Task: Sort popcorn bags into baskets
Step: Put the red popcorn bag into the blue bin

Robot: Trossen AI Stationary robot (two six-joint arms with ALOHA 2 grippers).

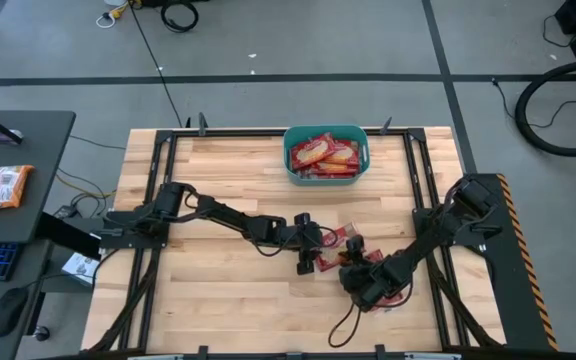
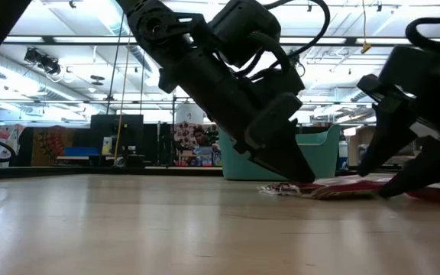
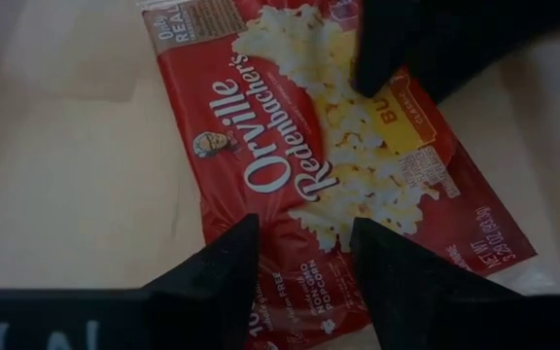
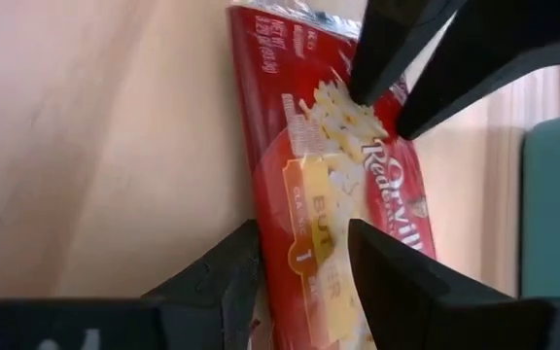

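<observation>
My left gripper (image 1: 313, 262) and right gripper (image 1: 353, 262) meet over one bag (image 1: 336, 238) flat on the tabletop (image 1: 218, 300), both parted, neither gripping. I judge the pick is not yet made; next, one must close on an edge and carry it to the bin (image 1: 326, 176). Only the high view shows bags already inside.

A glossy, crinkled red film popcorn packet (image 3: 338, 185) is lying on the pale, smooth planked wooden tabletop (image 1: 218, 300); the teal bin (image 1: 326, 176) is looking like smooth moulded plastic.
</observation>
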